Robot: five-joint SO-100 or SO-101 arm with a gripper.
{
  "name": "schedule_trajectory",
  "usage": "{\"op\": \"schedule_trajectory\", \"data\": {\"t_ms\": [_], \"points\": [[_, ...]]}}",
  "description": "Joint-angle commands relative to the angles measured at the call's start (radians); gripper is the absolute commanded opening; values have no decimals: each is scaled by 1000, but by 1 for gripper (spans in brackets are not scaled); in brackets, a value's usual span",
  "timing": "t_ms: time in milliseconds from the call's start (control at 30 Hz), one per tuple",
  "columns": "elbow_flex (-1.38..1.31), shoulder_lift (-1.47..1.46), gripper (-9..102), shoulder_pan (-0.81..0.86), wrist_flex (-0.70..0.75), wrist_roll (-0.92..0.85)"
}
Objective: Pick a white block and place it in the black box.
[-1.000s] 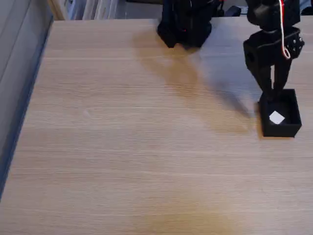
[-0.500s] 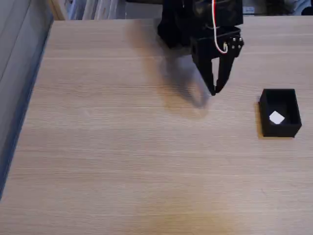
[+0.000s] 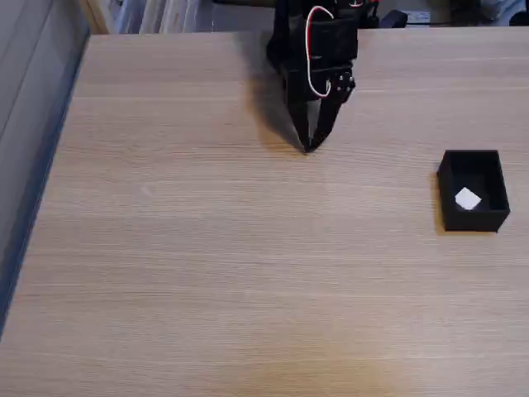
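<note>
In the fixed view the gripper [image 3: 308, 147] points down at the desk [image 3: 207, 248], its 2 black fingers converging to a single tip with only a narrow slit of daylight higher up between them; the jaws are pressed together at the tip and hold nothing. Whether the tip touches the desk surface or hangs just above it cannot be told. A red and white cable loops across the black arm [image 3: 318, 50] above the gripper. The black box [image 3: 493, 217] stands well to the right of the gripper and somewhat nearer the camera; it is matte, rectangular, thin-walled and open at the top. The white block [image 3: 468, 199] lies inside the black box on its floor, a small plain cube turned corner-on to the box walls, clear of the gripper. The desk is light wood-grain laminate with fine horizontal streaks, smooth and flat. A grey strip runs along the desk's left edge, far from the black box.
</note>
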Motion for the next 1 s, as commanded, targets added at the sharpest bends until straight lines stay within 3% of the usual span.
{"op": "schedule_trajectory", "data": {"t_ms": [0,233,967], "points": [[17,58,0,-2,61,14],[20,164,0,-12,255,74],[21,166,0,-9,268,143]]}}
